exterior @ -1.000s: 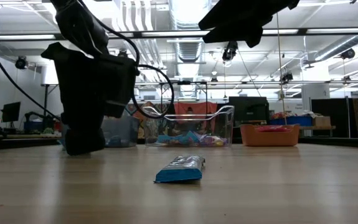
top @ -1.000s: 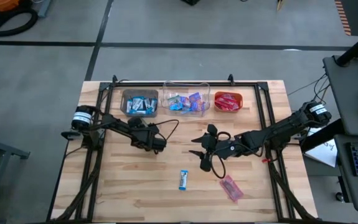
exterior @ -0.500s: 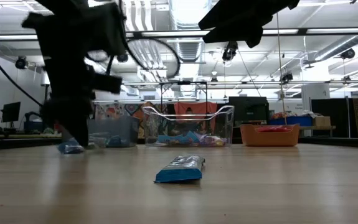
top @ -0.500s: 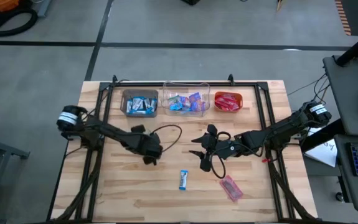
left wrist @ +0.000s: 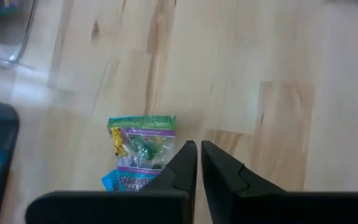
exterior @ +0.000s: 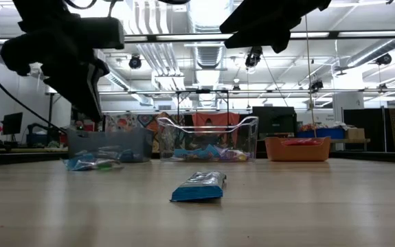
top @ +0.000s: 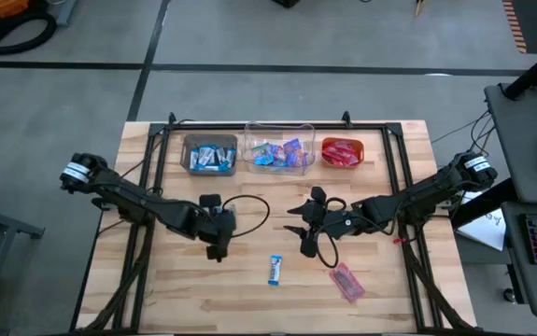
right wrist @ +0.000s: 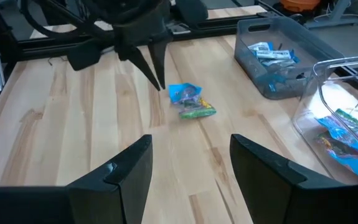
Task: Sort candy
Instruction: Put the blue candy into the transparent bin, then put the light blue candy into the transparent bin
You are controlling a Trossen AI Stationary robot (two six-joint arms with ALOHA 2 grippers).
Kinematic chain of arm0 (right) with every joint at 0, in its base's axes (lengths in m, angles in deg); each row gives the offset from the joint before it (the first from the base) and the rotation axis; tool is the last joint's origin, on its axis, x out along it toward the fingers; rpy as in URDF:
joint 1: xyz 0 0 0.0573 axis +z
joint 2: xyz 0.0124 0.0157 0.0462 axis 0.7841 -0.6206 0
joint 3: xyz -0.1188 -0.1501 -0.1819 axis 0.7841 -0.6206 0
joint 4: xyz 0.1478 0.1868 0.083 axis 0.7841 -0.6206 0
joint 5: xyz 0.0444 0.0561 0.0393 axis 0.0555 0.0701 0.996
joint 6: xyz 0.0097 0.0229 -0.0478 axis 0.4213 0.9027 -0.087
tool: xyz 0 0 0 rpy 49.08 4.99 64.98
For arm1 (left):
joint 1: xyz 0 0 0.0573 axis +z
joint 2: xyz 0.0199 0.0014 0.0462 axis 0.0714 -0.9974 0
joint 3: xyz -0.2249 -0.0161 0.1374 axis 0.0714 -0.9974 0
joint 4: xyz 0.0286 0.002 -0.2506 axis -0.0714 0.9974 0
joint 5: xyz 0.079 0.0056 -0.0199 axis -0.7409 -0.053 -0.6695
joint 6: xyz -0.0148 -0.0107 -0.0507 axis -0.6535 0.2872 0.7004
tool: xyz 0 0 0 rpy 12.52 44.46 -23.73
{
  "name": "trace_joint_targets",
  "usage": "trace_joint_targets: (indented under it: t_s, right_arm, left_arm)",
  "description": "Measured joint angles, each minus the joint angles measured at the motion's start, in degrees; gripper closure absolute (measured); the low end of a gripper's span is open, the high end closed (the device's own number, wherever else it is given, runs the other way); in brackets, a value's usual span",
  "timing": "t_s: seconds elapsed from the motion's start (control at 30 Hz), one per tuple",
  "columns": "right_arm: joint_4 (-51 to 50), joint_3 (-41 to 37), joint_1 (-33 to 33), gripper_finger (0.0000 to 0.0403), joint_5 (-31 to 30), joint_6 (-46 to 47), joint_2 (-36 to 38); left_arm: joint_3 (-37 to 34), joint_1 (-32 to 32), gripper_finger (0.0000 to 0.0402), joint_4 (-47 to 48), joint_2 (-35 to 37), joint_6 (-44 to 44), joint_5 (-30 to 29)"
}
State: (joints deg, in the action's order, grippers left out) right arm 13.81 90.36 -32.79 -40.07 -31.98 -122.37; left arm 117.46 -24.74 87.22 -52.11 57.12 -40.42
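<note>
On the wooden tabletop (top: 184, 289), the left end effector (top: 218, 252) hangs a little above the wood, left of the middle. Its two dark fingers (left wrist: 185, 165) are pressed together and hold nothing. Just beside its tip lies a small candy with a green, purple and blue wrapper (left wrist: 140, 152). The candy is flat on the wood and the fingers do not touch it. The right wrist view shows the same candy (right wrist: 191, 101) right next to the pointed tip of the left end effector (right wrist: 160, 78).

The right end effector (top: 300, 236) waits over the middle of the tabletop. Its fingers (right wrist: 119, 171) are partly open and hold nothing.

A blue-and-white candy (top: 275, 270) lies alone near the front middle of the tabletop. In the low view this candy (exterior: 198, 187) sits flat and closest to the camera. A pink-red candy (top: 346, 282) lies to the right of it, well apart.

At the back edge stand three bins in a row. The dark bin (top: 189, 159) on the left holds blue-and-white candies. The clear bin (top: 249, 145) in the middle holds mixed blue and purple ones. The orange bin (top: 359, 149) on the right holds red ones.
</note>
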Motion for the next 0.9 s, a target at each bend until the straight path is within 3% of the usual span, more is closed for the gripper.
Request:
trace_joint_targets:
  t_s: [0.13,0.27,0.5,0.63,0.9]
  right_arm:
    - [0.0,0.0,0.0,0.0197,0.2,-0.02,0.0]
    - [0.0,-0.06,0.0,0.0197,0.22,-0.02,0.0]
    - [0.0,-0.13,0.02,0.0197,1.71,0.02,0.0]
    - [0.05,-0.17,0.02,0.0197,1.73,0.02,0.0]
    - [0.31,-0.17,0.02,0.0197,1.7,0.07,0.0]
  left_arm:
    - [-1.43,0.01,0.0362,-1.08,0.07,-5.95,-0.17]
    - [-7.64,-0.04,0.0312,-9.33,0.11,-14.98,-0.32]
    - [-16.87,1.68,0.0232,-23.73,0.17,-12.54,-4.12]
    - [-18.76,1.7,0.0214,-25.65,0.24,-10.06,-9.18]
    - [-21.53,1.7,0.0214,-27.72,-1.24,-6.89,-8.89]
